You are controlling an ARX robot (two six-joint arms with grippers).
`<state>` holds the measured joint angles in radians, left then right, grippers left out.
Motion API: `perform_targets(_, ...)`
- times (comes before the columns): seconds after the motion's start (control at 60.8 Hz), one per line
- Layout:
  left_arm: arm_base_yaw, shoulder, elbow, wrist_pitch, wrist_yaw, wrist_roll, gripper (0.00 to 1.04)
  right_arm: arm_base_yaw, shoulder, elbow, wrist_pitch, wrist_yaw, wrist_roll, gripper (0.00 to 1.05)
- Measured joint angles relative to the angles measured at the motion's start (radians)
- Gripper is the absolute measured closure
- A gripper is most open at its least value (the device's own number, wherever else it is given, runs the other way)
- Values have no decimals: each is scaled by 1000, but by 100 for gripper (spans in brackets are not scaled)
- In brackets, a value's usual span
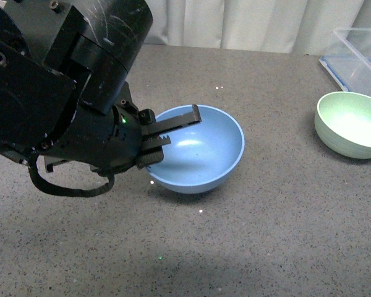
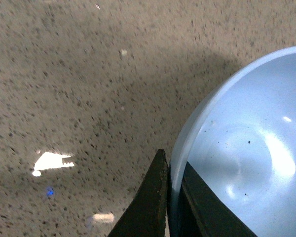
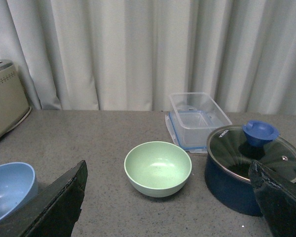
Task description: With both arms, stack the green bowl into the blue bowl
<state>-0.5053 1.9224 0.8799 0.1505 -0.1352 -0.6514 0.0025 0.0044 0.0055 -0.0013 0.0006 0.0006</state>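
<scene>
The blue bowl (image 1: 198, 151) sits tilted near the table's middle. My left gripper (image 1: 167, 133) is shut on its left rim, one finger inside and one outside; the left wrist view shows the rim (image 2: 180, 148) pinched between the dark fingers (image 2: 150, 202). The green bowl (image 1: 352, 124) stands upright and empty at the right edge. In the right wrist view the green bowl (image 3: 158, 168) lies ahead, between my right gripper's (image 3: 170, 205) wide-open fingers (image 3: 56, 205), with nothing held. The blue bowl (image 3: 10, 190) shows at that view's edge.
A clear plastic container (image 1: 358, 52) with a blue lid stands behind the green bowl at the back right. A dark blue pot with a glass lid (image 3: 254, 165) stands close beside the green bowl. A beige appliance (image 3: 5, 98) and a curtain line the back.
</scene>
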Motion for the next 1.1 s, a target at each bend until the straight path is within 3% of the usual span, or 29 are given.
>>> perform_targets(0.427,-8,23,-7,-5,-18,-11,100,0,0,0,0,0,0,9)
perform_targets(0.559,-1,23,-21,19,24,-41,75,0,0,0,0,0,0,9)
perform_targets(0.756,31,-17,-59,14,40,-68,47,0,0,0,0,0,0,9)
perform_targets(0.888,94,-122,-97,2,35,-66,27,0,0,0,0,0,0,9)
perform_targets(0.986,183,-278,-149,-2,56,-62,6,0,0,0,0,0,0,9)
perform_targets(1.102,269,-412,-215,-16,85,-58,7,0,0,0,0,0,0,9)
